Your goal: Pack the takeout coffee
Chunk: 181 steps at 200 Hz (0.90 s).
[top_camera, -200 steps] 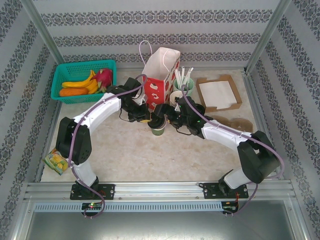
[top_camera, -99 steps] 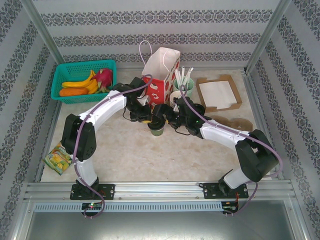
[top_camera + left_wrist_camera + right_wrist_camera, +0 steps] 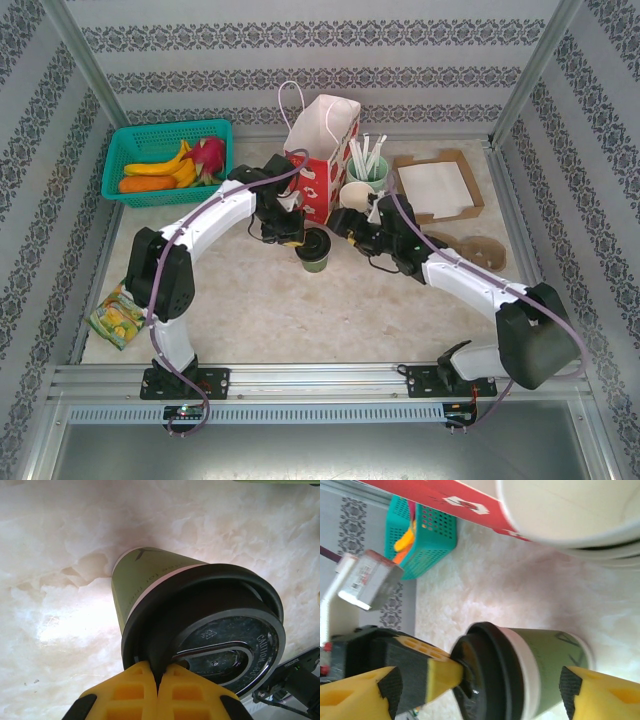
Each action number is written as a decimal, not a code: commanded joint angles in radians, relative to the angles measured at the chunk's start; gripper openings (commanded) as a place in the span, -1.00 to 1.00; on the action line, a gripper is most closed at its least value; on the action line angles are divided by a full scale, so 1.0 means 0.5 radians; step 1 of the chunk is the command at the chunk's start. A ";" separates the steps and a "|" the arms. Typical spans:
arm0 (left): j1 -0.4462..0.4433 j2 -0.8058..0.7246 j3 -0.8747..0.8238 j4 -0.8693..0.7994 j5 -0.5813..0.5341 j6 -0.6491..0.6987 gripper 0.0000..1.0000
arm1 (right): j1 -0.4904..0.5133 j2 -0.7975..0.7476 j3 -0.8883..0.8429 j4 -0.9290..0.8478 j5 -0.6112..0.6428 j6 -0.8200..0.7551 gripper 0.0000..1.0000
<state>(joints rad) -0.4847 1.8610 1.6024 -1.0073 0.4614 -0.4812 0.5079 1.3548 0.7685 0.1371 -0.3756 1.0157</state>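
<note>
The takeout coffee [image 3: 314,250] is found at mid-table, just in front of the red-and-white paper bag [image 3: 322,140] and near the stack of lidless paper cups [image 3: 357,194]. It is held by the left gripper [image 3: 157,672] alone. The yellow fingertips [image 3: 131,692] are pinched shut on the rim of the black lid [image 3: 220,625], and nothing of the cup wall is gripped. The base is resting on the marble-patterned table [image 3: 300,310]. The right gripper [image 3: 475,682] is spread wide, with one finger to each side of the cup. The lid-side finger is clearly apart from it, while contact at the base-side finger cannot be judged.

The main hazard is judged to lie in that rim pinch. If the lid is only pressed on, it may be pulled off under the cup's weight during a lift, and the coffee would be dropped and spilled. With a one-sided hold the cup may also hang tilted or swing. The bag's upper edge may then be struck on the way in, and the tall bag may be tipped over. The open right fingers, close by, may be caught against the cup if either arm is moved carelessly, and the paper cups behind may be knocked.
</note>
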 commanded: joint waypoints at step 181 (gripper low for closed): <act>-0.079 0.162 0.021 -0.131 -0.098 0.050 -1.00 | 0.027 0.150 0.012 -0.145 -0.220 -0.126 -0.37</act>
<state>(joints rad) -0.4934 1.8812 1.6299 -1.0145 0.4587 -0.4767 0.5026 1.4067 0.7460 0.0776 -0.4610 0.9775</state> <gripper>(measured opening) 0.049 0.321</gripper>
